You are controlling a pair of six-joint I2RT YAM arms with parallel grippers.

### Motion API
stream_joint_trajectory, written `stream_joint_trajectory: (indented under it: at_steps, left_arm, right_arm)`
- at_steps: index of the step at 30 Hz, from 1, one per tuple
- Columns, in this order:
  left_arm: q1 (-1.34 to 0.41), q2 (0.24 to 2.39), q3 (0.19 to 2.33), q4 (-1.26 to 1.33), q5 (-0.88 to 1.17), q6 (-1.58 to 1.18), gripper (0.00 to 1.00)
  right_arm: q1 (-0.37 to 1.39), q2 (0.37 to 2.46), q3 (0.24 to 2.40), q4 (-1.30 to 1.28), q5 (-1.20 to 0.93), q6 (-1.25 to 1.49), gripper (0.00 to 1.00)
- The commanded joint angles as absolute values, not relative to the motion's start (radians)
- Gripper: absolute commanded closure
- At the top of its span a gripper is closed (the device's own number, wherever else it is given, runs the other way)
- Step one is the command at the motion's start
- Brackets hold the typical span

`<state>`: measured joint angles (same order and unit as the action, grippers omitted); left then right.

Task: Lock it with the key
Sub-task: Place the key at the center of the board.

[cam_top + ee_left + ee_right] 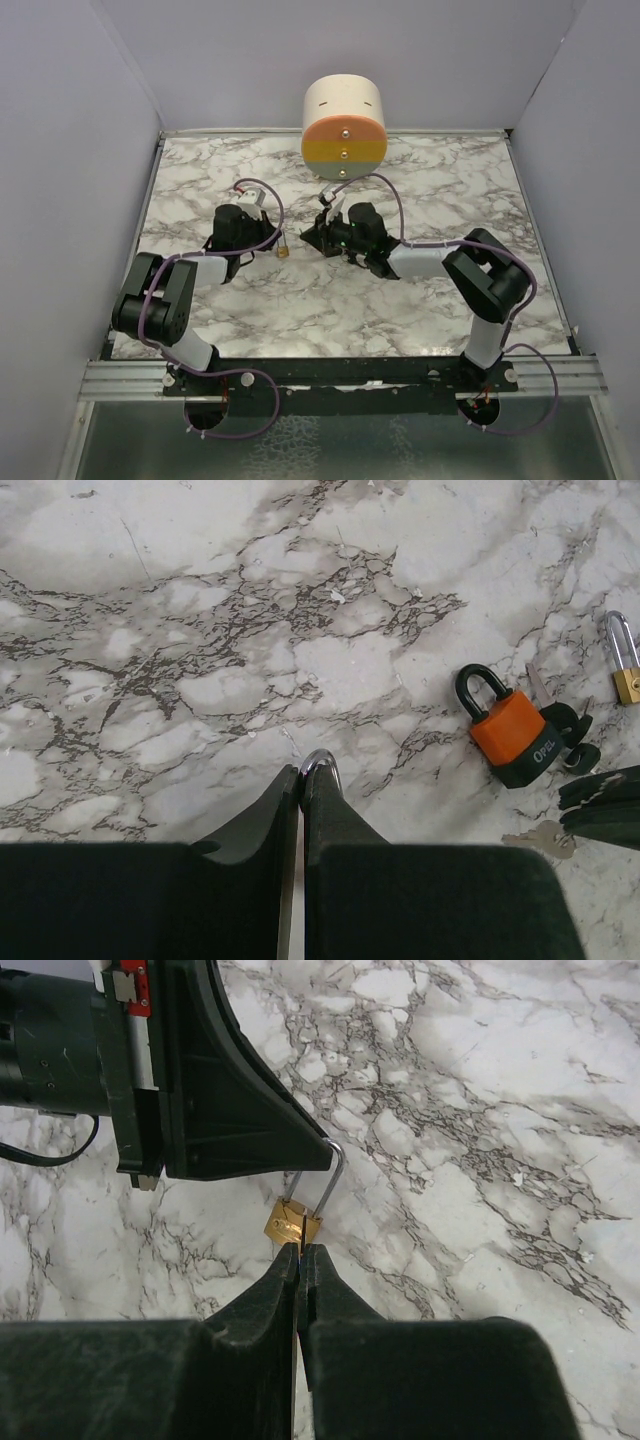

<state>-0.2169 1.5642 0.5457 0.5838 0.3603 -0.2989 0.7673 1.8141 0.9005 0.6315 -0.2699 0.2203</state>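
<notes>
Left pincer point(325, 1150) clamps brass padlock point(292, 1223) by shackle, frame centre; right pincer point(300, 1252) closed, tips just short of lock body; lock seems free to pivot; push may swing it aside.

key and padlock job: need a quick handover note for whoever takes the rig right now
Left gripper: fingers shut on the shackle of the small brass padlock.
Right gripper: fingers shut, tips just short of that padlock's body; a thin key shows between them.
The key: held in the right gripper's fingertips. A second brass padlock and a loose silver key lie nearby.
Done: padlock gripped and presented.
Left: probably bring the key to the padlock, insert it and turn.
</notes>
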Motion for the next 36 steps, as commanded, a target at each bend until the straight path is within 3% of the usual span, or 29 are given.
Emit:
stream_joint_trajectory:
  at_steps: [1, 13, 27, 33, 36]
  left_arm:
    - [-0.216, 1.612, 0.581, 0.471, 0.384, -0.255, 1.0]
    - [-0.217, 1.669, 0.636, 0.369, 0.355, -0.244, 0.99]
    - [-0.216, 1.656, 0.652, 0.356, 0.306, -0.251, 0.78]
    - [-0.215, 1.632, 0.66, 0.369, 0.289, -0.26, 0.71]
    - [-0.215, 1.604, 0.661, 0.37, 0.277, -0.262, 0.68]
  right_arm:
    - [0.782, 1.878, 0.961, 0.617, -0.292, 0.235, 0.99]
    - [0.782, 2.02, 1.043, 0.608, -0.286, 0.263, 0.99]
    - [0.782, 2.088, 1.074, 0.581, -0.271, 0.267, 0.98]
    - [0.782, 2.092, 1.071, 0.576, -0.265, 0.264, 0.88]
    - [0.782, 2.08, 1.066, 0.577, -0.254, 0.256, 0.78]
